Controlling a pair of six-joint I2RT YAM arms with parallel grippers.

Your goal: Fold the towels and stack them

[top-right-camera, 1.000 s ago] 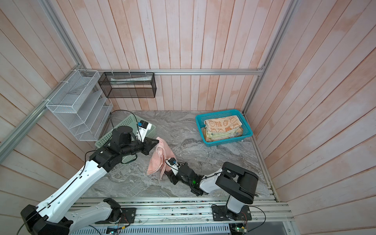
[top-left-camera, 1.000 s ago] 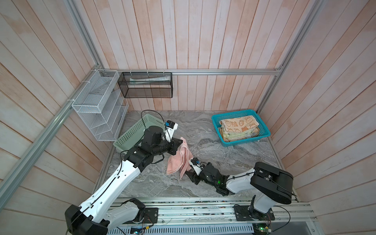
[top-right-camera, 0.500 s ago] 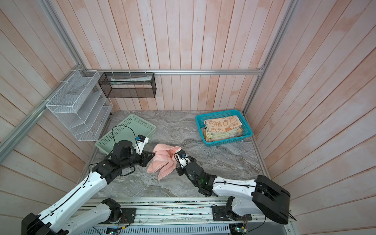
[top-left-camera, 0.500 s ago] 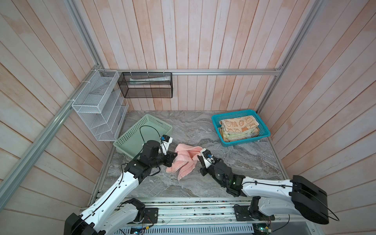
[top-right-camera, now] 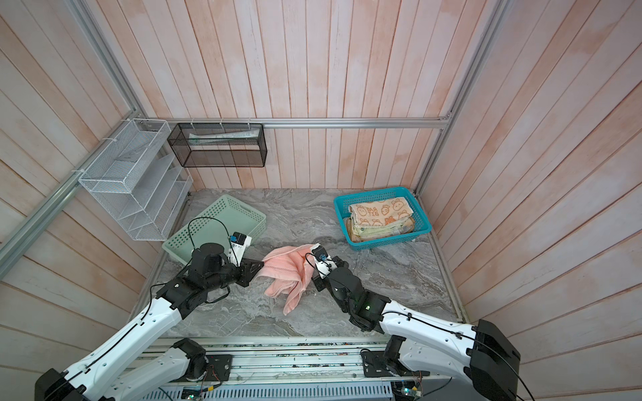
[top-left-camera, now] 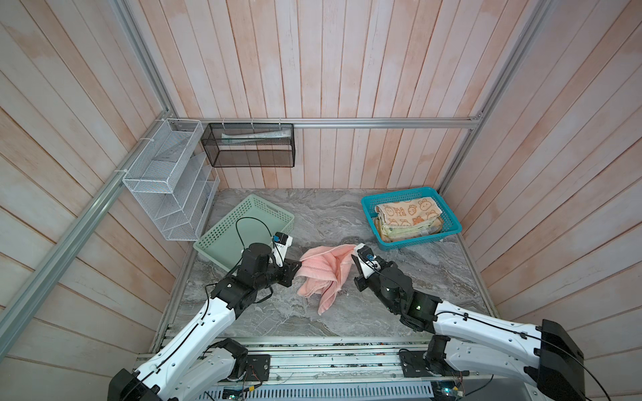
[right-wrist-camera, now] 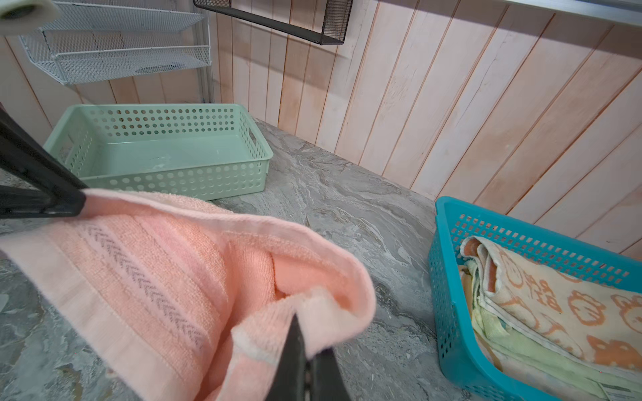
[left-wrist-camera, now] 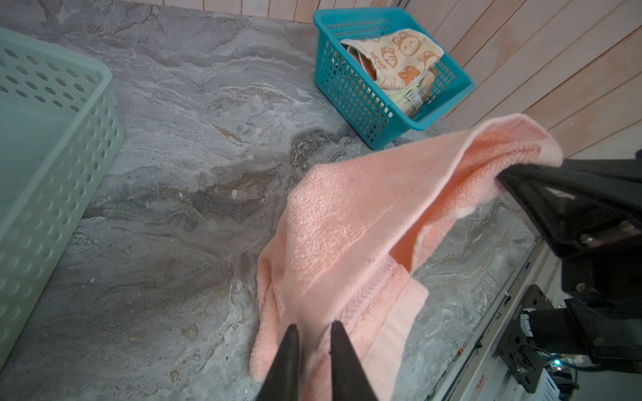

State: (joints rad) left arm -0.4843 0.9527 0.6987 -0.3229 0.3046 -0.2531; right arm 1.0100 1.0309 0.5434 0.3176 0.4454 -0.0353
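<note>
left hand (left-wrist-camera: 313,327): narrowly parted at pink towel (left-wrist-camera: 351,222) edge, grip unclear | right hand (right-wrist-camera: 307,347): clamped tight on its corner

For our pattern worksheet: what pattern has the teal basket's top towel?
Orange bunnies on cream; the top towel shows best in the right wrist view.

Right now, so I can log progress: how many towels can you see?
3. A pink towel is held up over the table; a bunny towel tops the stack in the teal basket, a yellow-green towel under it. More may hide beneath.
</note>
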